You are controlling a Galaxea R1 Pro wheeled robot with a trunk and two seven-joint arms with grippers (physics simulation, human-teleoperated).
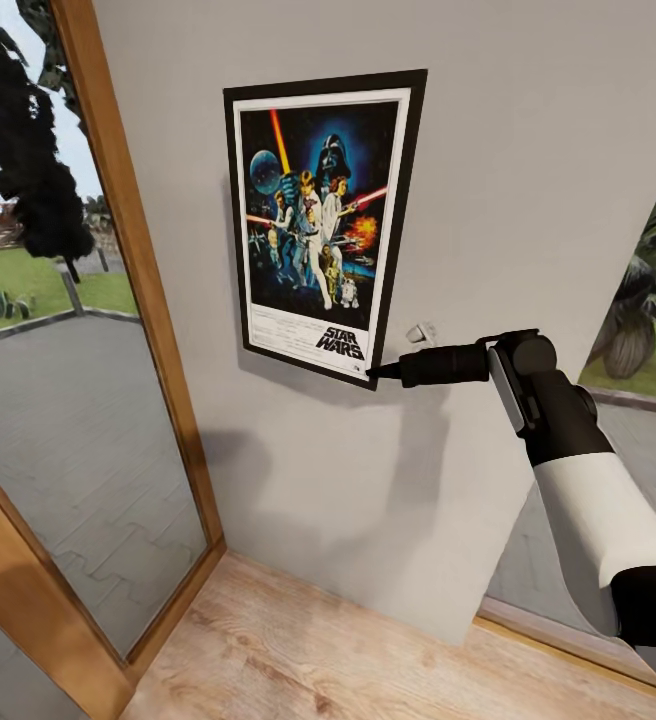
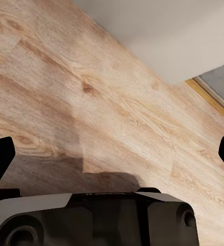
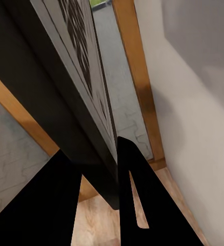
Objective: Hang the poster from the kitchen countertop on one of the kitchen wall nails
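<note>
Black fingers of the right pincer [image 1: 376, 372] are pinched on the poster's [image 1: 318, 225] lower right corner — the frame edge sits between them in the right wrist view. Beyond, the poster is held in the air in front of the grey wall [image 1: 528, 200], slightly tilted. The left pincer [image 2: 112, 154] hangs spread wide over wooden floor [image 2: 91, 77] — holding nothing.
</note>
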